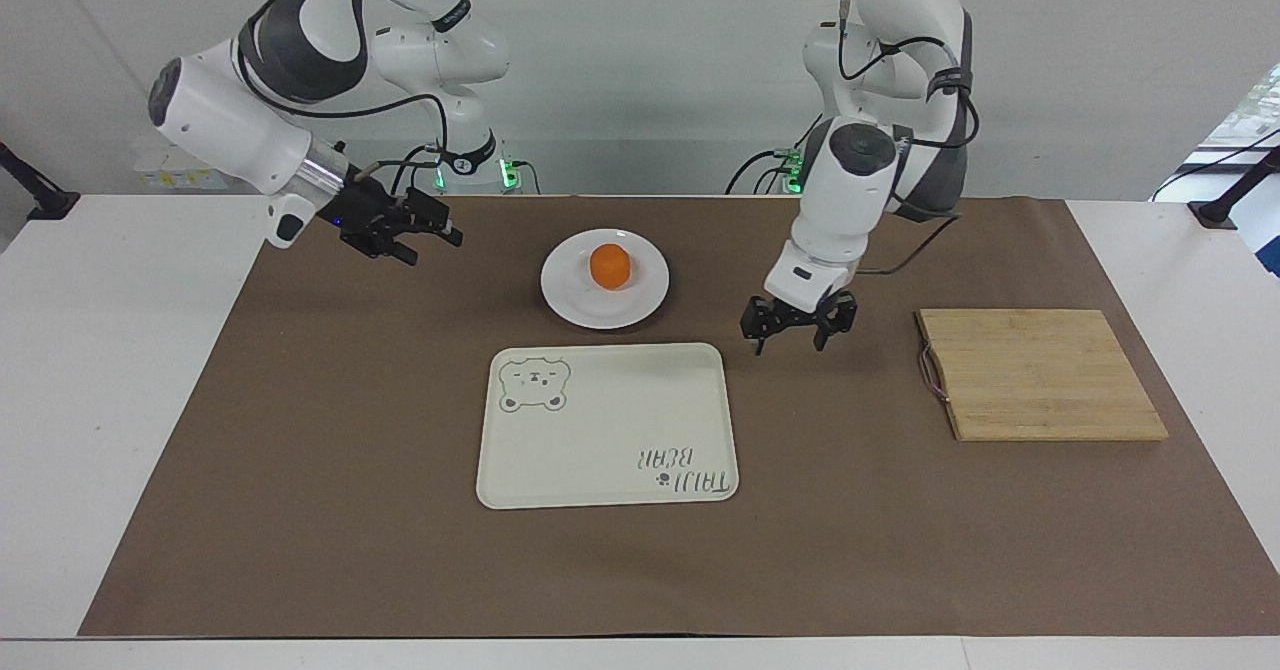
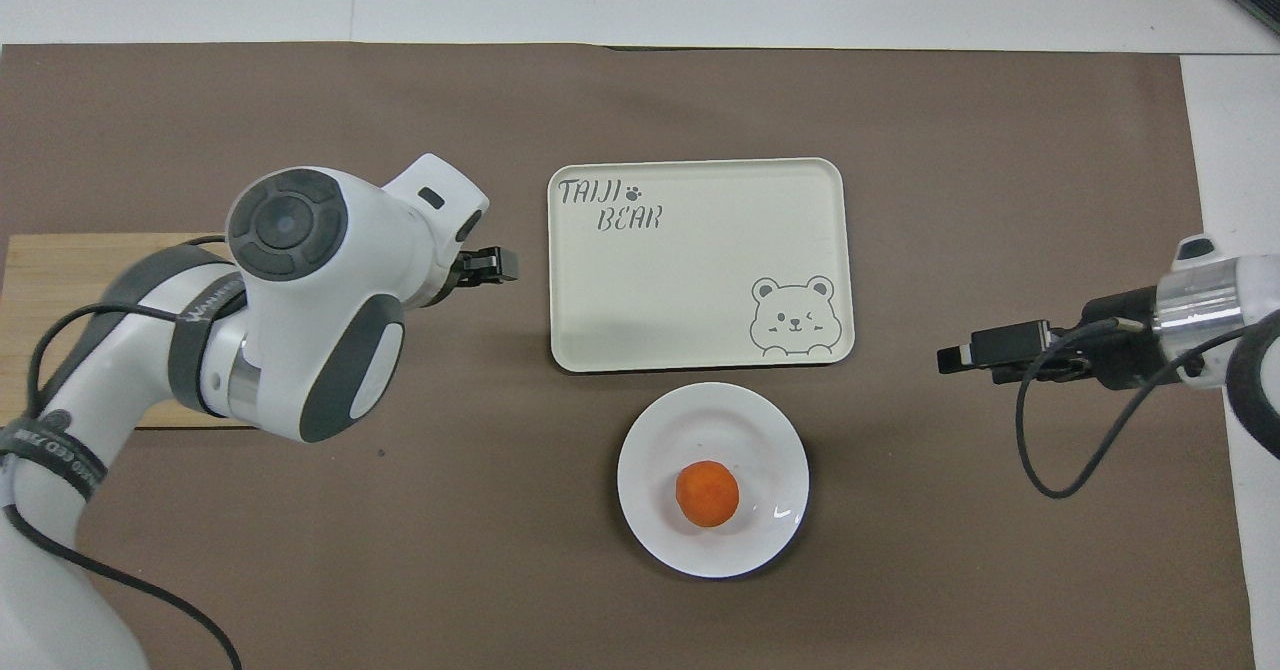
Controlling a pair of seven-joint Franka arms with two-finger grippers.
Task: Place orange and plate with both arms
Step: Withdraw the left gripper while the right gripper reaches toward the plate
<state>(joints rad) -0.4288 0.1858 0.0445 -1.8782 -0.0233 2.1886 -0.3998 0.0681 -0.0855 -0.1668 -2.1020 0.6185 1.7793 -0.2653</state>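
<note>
A brown paper mat (image 1: 300,510) covers the white table (image 1: 100,370). On it lie a cream rectangular tray with a bear drawing (image 1: 607,425), its long axis running between the arms' ends of the table, and a bamboo cutting board (image 1: 1040,374) toward the left arm's end. The round glossy white plate (image 1: 605,277), plain and shallow, sits just nearer the robots than the tray. The small bright-orange fruit (image 1: 610,266) rests near its centre; being round, it points no way. The left gripper (image 1: 797,328) hangs over the mat between tray and board, fingers apart and empty. The right gripper (image 1: 408,240) hovers beside the plate, fingers apart, empty.
</note>
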